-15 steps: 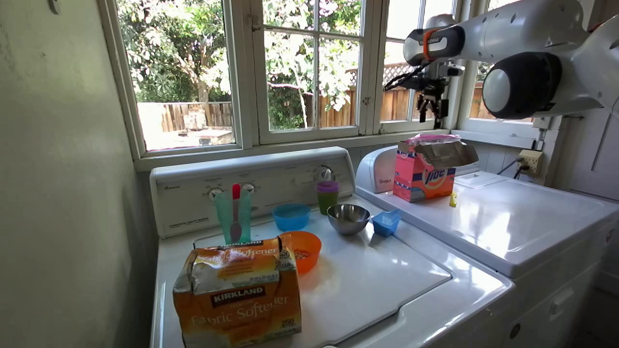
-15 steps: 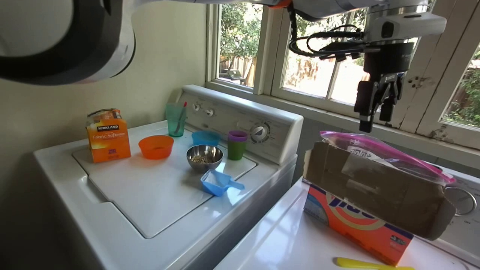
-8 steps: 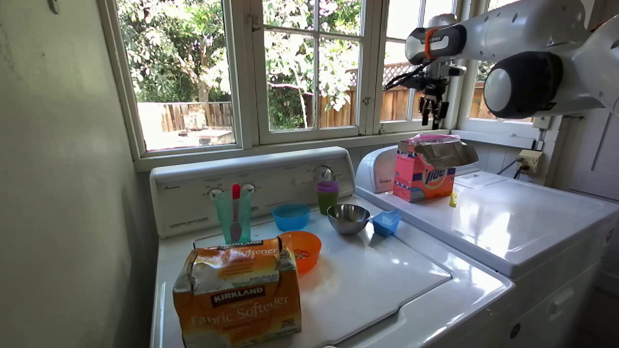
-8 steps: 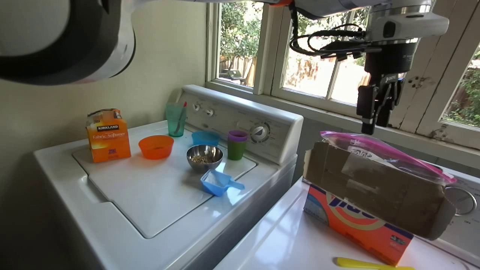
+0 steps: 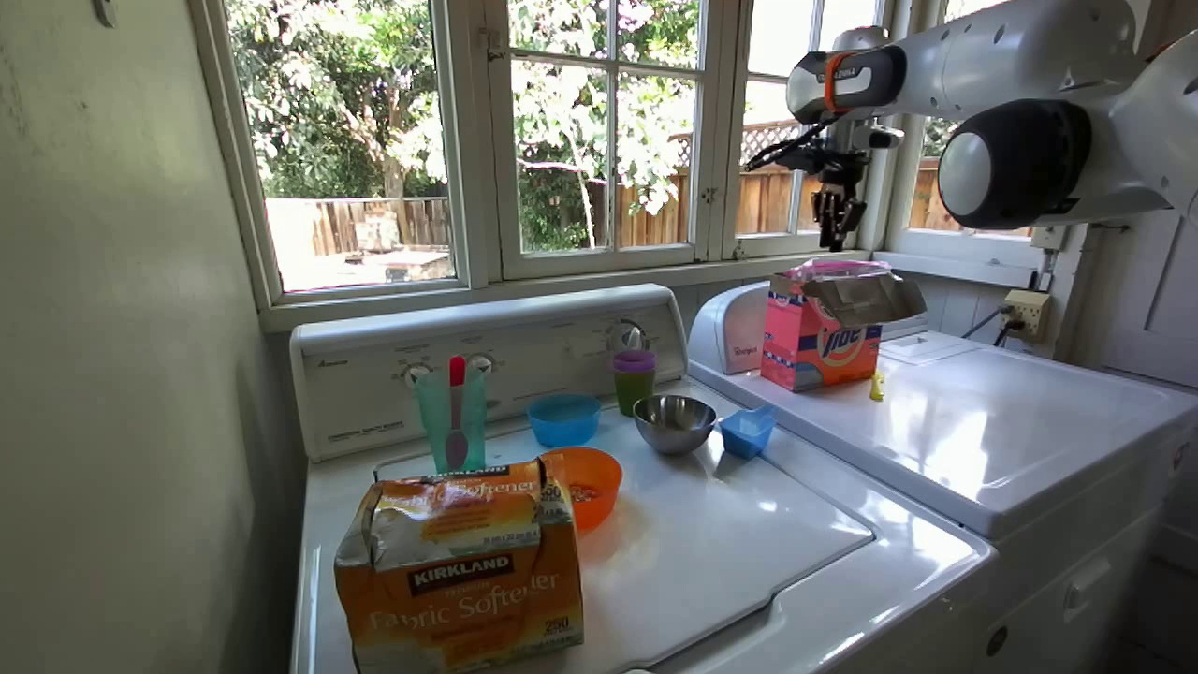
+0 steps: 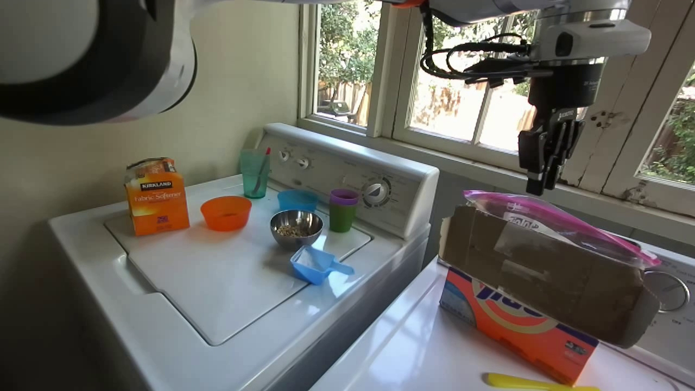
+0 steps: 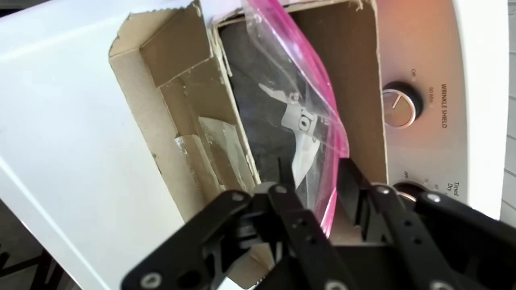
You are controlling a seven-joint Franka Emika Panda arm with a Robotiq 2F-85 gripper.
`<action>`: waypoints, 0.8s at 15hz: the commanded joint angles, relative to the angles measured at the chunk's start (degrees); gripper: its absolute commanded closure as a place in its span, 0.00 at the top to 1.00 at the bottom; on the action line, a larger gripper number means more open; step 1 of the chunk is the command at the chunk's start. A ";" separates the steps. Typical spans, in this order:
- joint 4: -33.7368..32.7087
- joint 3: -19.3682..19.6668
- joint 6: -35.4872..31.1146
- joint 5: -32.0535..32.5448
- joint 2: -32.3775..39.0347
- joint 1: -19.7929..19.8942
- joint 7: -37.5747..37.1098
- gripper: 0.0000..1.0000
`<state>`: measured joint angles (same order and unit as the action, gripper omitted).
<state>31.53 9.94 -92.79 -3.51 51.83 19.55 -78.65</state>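
My gripper [image 7: 315, 171] hangs over an orange Tide box [image 5: 824, 346], its black fingers part-way together with a gap between them. Through that gap, in the wrist view, shows the pink zip edge of a clear plastic bag [image 7: 310, 121], which lies in the open box. Nothing is seen pinched between the fingers. In both exterior views the gripper [image 6: 544, 182] stands upright, its tips just above the bag and apart from it. The box's brown cardboard flap [image 6: 543, 277] is folded outward. A yellow utensil [image 6: 521, 382] lies on the dryer beside the box.
On the washer stand a blue scoop [image 6: 315, 263], a metal bowl [image 6: 296, 228] with grainy contents, an orange bowl [image 6: 225, 213], a blue bowl [image 5: 564, 421], stacked green and purple cups [image 6: 343, 212], a teal cup [image 6: 254, 174] and a Kirkland box [image 6: 157, 201]. Windows rise behind the gripper.
The gripper's fingers have drawn closer together, from wide apart to a narrower gap. The gripper has moved slightly down. The box and bag have stayed put.
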 commanded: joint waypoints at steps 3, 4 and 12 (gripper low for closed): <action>0.00 -0.07 0.00 0.00 0.00 0.00 -0.02 0.36; 0.00 -0.07 0.00 0.00 0.00 0.00 -0.03 0.36; -0.56 0.32 -1.21 0.31 0.66 -0.11 -0.73 0.00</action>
<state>31.53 9.99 -92.95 -3.42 51.84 19.48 -78.72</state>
